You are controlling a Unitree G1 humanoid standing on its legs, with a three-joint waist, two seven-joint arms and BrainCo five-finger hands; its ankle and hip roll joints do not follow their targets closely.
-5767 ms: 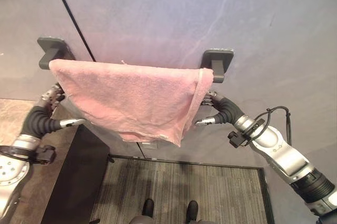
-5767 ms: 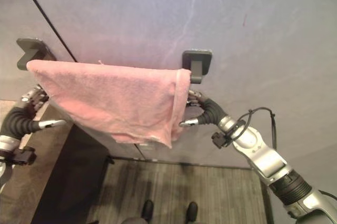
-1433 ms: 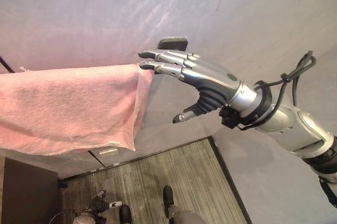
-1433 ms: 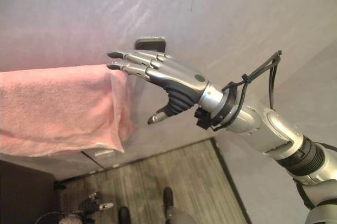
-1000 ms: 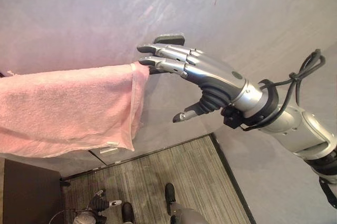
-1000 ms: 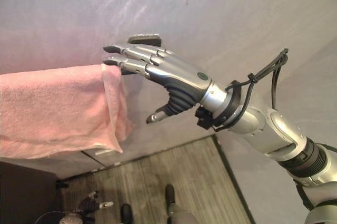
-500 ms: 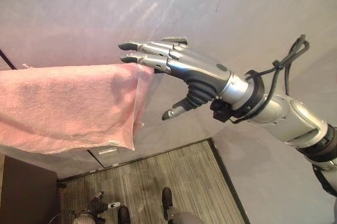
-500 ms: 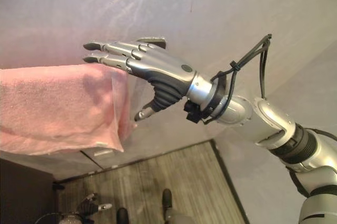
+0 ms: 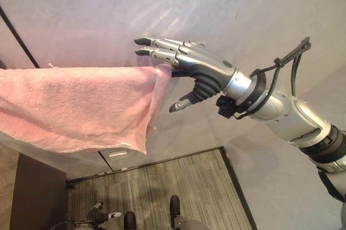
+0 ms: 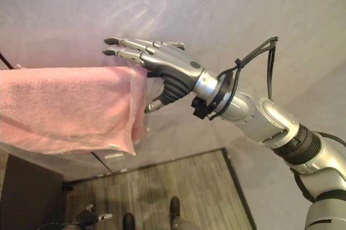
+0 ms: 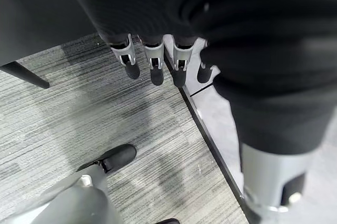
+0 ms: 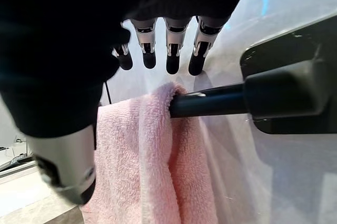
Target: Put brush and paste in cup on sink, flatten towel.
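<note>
A pink towel (image 9: 75, 105) hangs over a dark bar (image 12: 210, 103) on the grey wall, and its right end stops short of the bar's bracket (image 12: 295, 87). My right hand (image 9: 200, 65) is open, its straight fingers (image 12: 174, 58) reaching just above the towel's right top edge. I cannot tell whether they touch the cloth. The thumb hangs free below. My left hand (image 11: 153, 63) hangs low by the floor, open and holding nothing; the head views show it at the bottom left (image 9: 100, 216).
A dark cabinet (image 9: 38, 197) stands at the lower left against the wall. Striped grey carpet (image 9: 162, 186) lies below. A black seam (image 9: 19, 38) runs down the wall at the upper left.
The camera has swung. Over the last second my right hand has kept its fingers over the towel's end. Since 5.8 s ago the left hand has dropped from the towel.
</note>
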